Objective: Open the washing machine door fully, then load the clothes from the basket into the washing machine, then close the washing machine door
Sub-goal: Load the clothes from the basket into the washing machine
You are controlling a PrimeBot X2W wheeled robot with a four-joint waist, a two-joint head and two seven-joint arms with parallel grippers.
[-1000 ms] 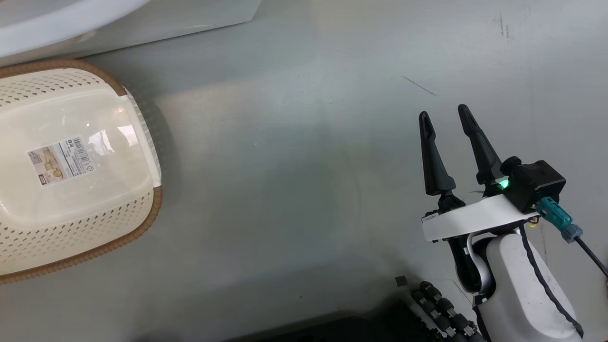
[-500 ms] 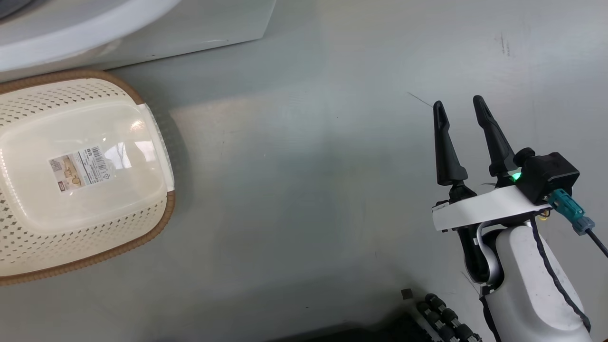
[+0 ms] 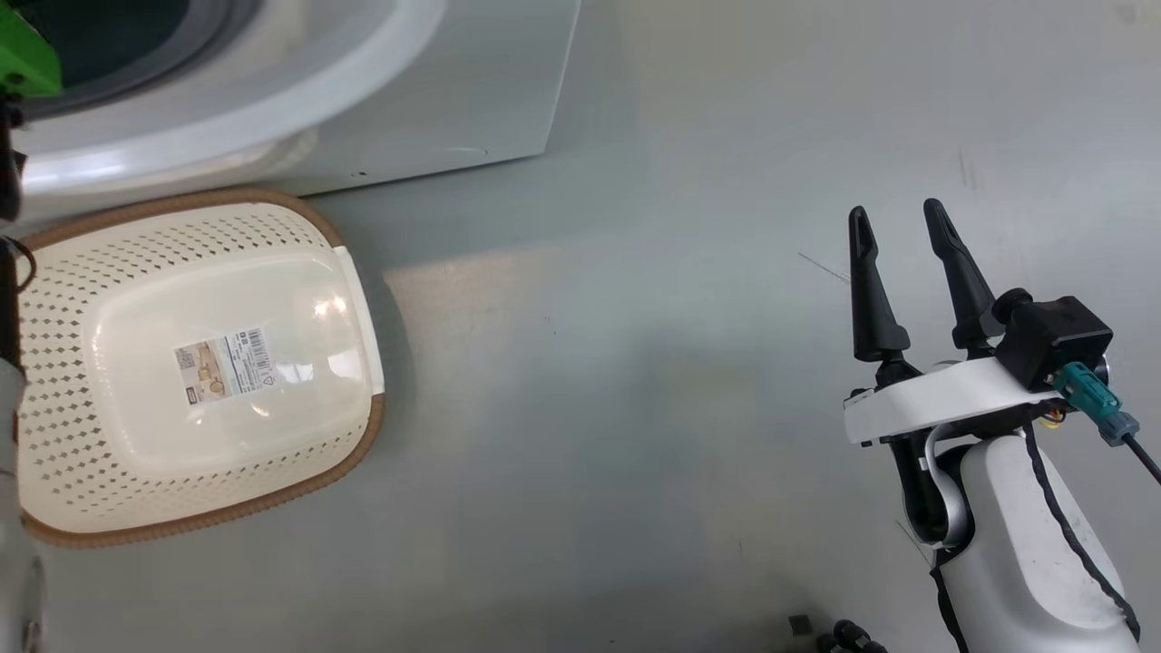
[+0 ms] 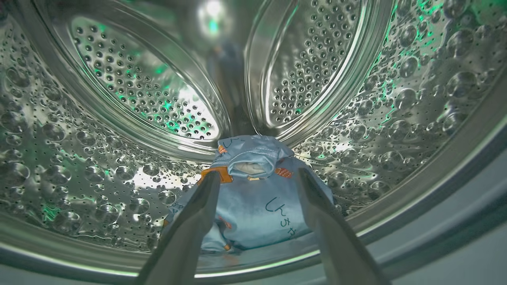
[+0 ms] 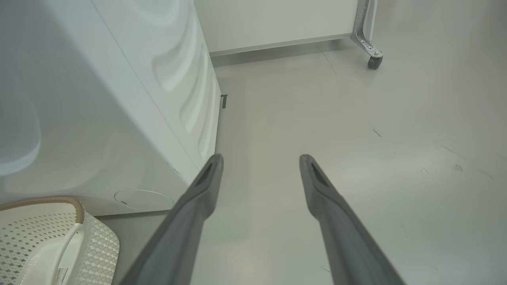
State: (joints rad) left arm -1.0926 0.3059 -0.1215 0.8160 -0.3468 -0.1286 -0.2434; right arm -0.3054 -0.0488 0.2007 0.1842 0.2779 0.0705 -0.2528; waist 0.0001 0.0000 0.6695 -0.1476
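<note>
The washing machine (image 3: 453, 91) stands at the top left with its opening uncovered; its door is out of view. My left gripper (image 4: 257, 176) is open inside the steel drum (image 4: 119, 99). The blue clothes (image 4: 257, 206) with orange-brown prints lie in a bundle on the drum bottom, just beyond and between the spread fingers, apart from them. On the floor in front of the machine sits the cream basket (image 3: 299, 213), with only a label inside. My right gripper (image 3: 902, 227) hangs open over bare floor at the right, holding nothing.
My left forearm (image 3: 11, 426) runs up the left edge of the head view beside the basket. The right wrist view looks along the machine's white side (image 5: 119, 99), with the basket (image 5: 91, 241) low left and a wheeled frame's caster (image 5: 374, 61) far off.
The head camera has swung, so more of the machine and basket show. My left gripper has opened. The right gripper stays open in much the same pose.
</note>
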